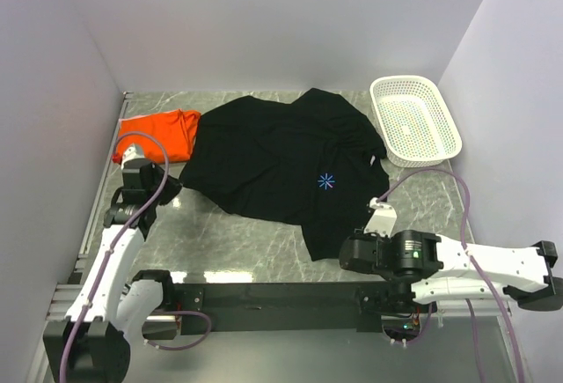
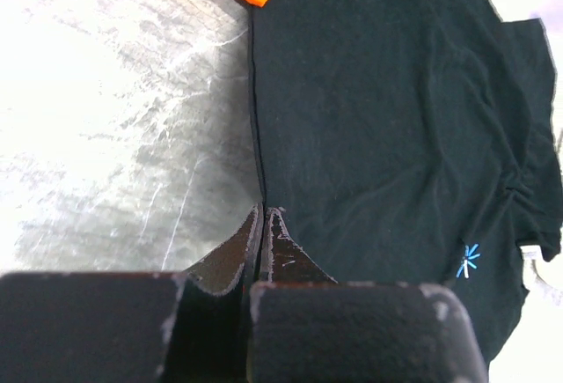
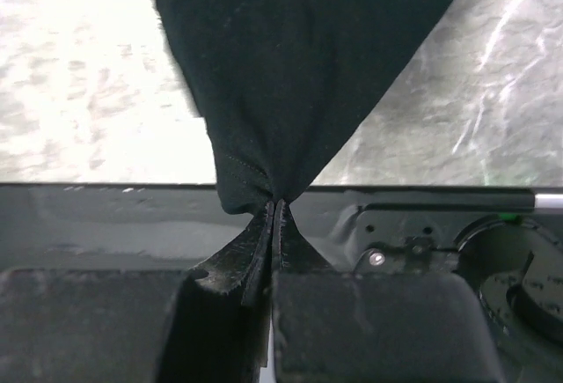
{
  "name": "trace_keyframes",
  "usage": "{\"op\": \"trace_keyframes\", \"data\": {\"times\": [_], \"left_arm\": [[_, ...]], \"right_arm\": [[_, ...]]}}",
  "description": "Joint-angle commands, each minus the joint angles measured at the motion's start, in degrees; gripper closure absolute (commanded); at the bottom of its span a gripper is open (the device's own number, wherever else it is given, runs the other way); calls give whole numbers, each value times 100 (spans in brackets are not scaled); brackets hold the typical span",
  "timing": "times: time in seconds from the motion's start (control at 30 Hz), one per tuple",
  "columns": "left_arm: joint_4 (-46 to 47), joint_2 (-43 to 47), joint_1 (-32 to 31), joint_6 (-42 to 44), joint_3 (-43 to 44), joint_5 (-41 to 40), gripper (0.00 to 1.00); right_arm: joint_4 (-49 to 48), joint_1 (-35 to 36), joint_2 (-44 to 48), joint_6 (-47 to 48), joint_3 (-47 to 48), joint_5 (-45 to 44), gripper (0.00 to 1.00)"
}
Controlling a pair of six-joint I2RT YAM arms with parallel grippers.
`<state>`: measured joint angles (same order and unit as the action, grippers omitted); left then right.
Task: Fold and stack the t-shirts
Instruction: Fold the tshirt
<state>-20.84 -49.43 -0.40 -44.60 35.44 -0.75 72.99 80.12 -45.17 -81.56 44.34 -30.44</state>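
**Item:** black t-shirt (image 1: 281, 158), front up, light-blue starburst mark (image 1: 326, 180) showing.

**Location:** spread on the table (image 1: 264, 242) between the two tools. Its straight stitched edge starts at the left tool's tips. Its nearest corner is gathered to a point in the right tool.

**Left tool** (image 2: 266, 211): jaws pressed together with the shirt's edge meeting the tips. Whether any cloth is pinched cannot be told.

**Right tool** (image 3: 274, 202): closed on a bunched corner of the black cloth, which fans out ahead of it.

**Orientation:** the long axis appears to run across the table from the left tool toward the right tool's side. The hem seems to be at the left tool, and the mark and a sleeve lie toward the other end. The cloth is wrinkled and skewed rather than square.

**Step in hand (judged):** flattening the shirt before the first fold.

**Handling note:** draw both tools apart evenly and low over the table. Keep the cloth taut without lifting it, so the wrinkles near the mark pull out.

**Also listed:**
- orange t-shirt (image 1: 158, 134), beyond the left tool and just beside the black one.
- white mesh basket (image 1: 405, 79), well beyond the right tool.
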Motion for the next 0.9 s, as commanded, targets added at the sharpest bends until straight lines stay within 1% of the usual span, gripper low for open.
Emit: {"op": "trace_keyframes", "data": {"times": [0.0,0.1,0.37,0.57,0.67,0.73,0.8,0.87], "left_arm": [[-446,520,32,118,340,-118,99],[-762,863,23,127,402,-267,100],[-1334,1540,23,39,630,-144,99],[-1791,1963,23,13,876,-144,99],[-1871,2051,32,13,938,-188,99],[-1740,2025,32,13,842,-180,99],[-1494,1832,23,-14,667,-153,99],[-1309,1526,23,-84,596,-4,100]], "right_arm": [[962,276,96,-641,391,-437,100],[963,425,236,-703,453,-411,100],[963,865,491,-616,848,-446,100],[963,944,641,-545,954,-437,100],[963,944,728,-493,998,-559,100],[928,953,746,-466,1111,-796,100],[858,944,685,-361,1200,-1129,100],[524,953,632,-108,1262,-1332,100]]}}
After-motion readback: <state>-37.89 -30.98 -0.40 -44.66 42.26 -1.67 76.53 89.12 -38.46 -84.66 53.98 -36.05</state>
